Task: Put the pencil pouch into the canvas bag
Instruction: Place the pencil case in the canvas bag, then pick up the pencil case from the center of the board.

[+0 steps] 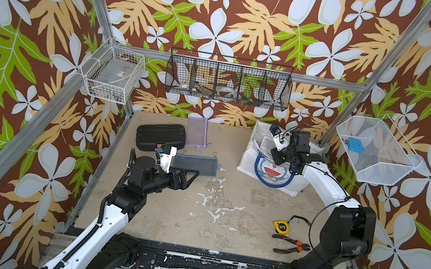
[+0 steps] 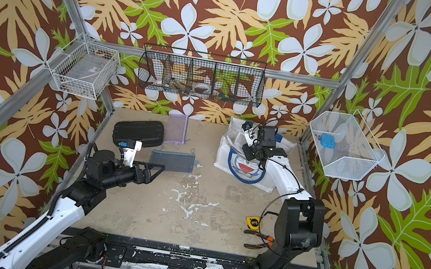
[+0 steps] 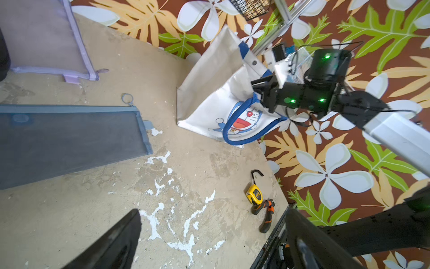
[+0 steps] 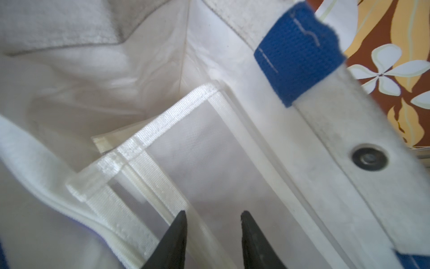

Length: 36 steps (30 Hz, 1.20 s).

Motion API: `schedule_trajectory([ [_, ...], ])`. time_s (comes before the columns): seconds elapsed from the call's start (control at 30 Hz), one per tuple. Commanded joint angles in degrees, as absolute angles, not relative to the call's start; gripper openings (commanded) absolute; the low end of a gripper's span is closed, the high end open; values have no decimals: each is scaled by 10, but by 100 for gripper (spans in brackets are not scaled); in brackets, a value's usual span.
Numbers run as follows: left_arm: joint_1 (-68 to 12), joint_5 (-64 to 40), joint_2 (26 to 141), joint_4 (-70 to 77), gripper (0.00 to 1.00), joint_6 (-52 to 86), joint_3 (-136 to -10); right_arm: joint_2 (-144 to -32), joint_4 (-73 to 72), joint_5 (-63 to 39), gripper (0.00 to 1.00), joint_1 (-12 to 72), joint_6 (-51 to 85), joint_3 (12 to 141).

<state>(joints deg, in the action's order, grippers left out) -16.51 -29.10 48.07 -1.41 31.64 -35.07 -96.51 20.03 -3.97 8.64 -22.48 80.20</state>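
Note:
The white canvas bag [image 1: 251, 158] [image 3: 209, 93] with blue handles and a Doraemon face stands at the back right, mouth open. In the right wrist view a white mesh pencil pouch [image 4: 209, 144] lies inside it, below the snap-button rim [image 4: 325, 130]. My right gripper [image 4: 214, 213] [image 3: 254, 87] hangs at the bag's mouth just over that pouch, jaws apart with nothing pinched. A grey-blue mesh pouch [image 1: 196, 164] [image 3: 69, 139] lies flat mid-table. My left gripper [image 1: 193, 174] [image 3: 214, 210] hovers wide open and empty just in front of it.
A purple mesh pouch [image 1: 197, 132] and a black plastic case [image 1: 159, 136] lie at the back left. A yellow tape measure [image 1: 281, 227] and orange-handled pliers [image 1: 292, 245] sit near my right arm's base. Wire baskets [image 1: 228, 80] hang on the walls.

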Motion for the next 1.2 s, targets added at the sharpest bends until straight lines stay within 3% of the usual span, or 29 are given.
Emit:
schedule_trajectory([
  [0.0,-164,-254,506,-7,98,295,-345,-939,211,-14,48,89,-215,821],
  [0.2,-137,-222,604,-6,100,284,-351,-855,196,45,74,131,-176,833],
  [0.4,-111,-135,717,-14,97,308,-407,-773,163,147,85,266,-168,773],
  [0.6,-110,-39,854,-23,92,333,-473,-680,126,186,96,430,-107,653],
  [0.8,-110,19,930,-37,88,339,-512,-603,86,163,99,523,-36,538],
  [0.93,-110,39,962,-31,84,334,-513,-567,45,134,100,524,-14,475],
  [1.03,-114,46,992,-34,72,313,-525,-552,28,127,100,525,-19,447],
  [1.17,-121,67,1024,-41,72,296,-537,-529,7,129,100,524,-19,410],
])
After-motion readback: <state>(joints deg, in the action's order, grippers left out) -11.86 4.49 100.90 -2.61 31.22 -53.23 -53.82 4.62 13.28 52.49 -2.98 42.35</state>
